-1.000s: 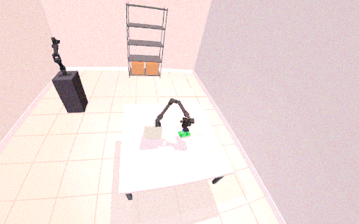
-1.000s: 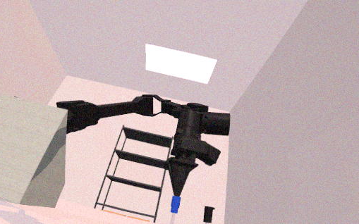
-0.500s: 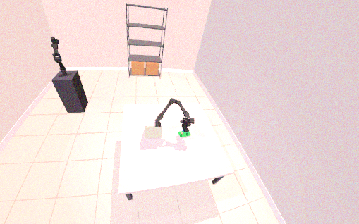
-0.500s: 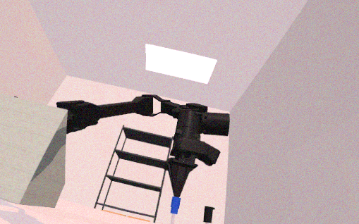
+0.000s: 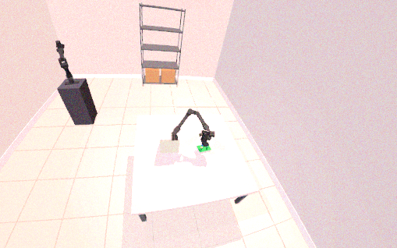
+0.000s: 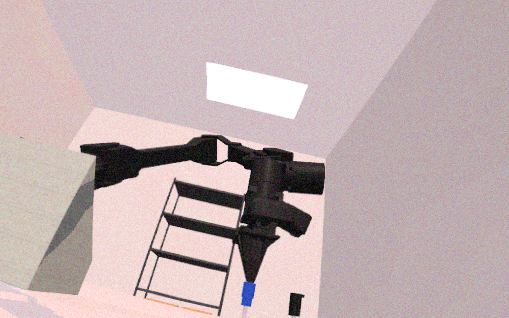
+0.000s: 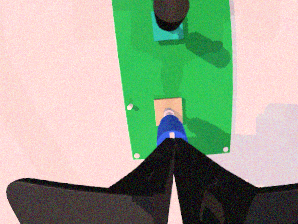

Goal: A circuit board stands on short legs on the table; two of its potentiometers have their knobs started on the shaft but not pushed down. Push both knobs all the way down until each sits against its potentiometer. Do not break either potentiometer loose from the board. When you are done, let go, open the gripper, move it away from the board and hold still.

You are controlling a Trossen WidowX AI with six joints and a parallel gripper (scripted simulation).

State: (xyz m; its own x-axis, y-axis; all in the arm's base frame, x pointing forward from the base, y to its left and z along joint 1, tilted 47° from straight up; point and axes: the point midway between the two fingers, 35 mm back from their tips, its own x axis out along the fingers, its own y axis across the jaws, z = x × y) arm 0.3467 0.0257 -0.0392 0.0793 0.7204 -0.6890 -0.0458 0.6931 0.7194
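The green circuit board (image 5: 201, 149) (image 7: 142, 75) stands on the table. Near its front end in the wrist view, the blue knob (image 6: 248, 294) (image 7: 170, 126) stands over the tan potentiometer (image 7: 161, 106); the exterior view shows a length of pale shaft (image 6: 244, 312) below this knob. The black knob (image 6: 296, 304) (image 7: 171, 12) stands over the teal potentiometer (image 7: 167, 35); its seating is hidden. My gripper (image 6: 251, 281) (image 7: 173, 144) is shut and empty. Its joined tips are at the top of the blue knob, apparently touching it, and partly hide it in the wrist view.
A pale box-shaped block (image 5: 169, 147) (image 6: 27, 210) stands on the table (image 5: 181, 187) left of the board, by the arm's base. Small white pegs (image 7: 130, 107) (image 7: 225, 149) show at the board's edges. A shelf rack (image 5: 161, 47) stands far behind the table.
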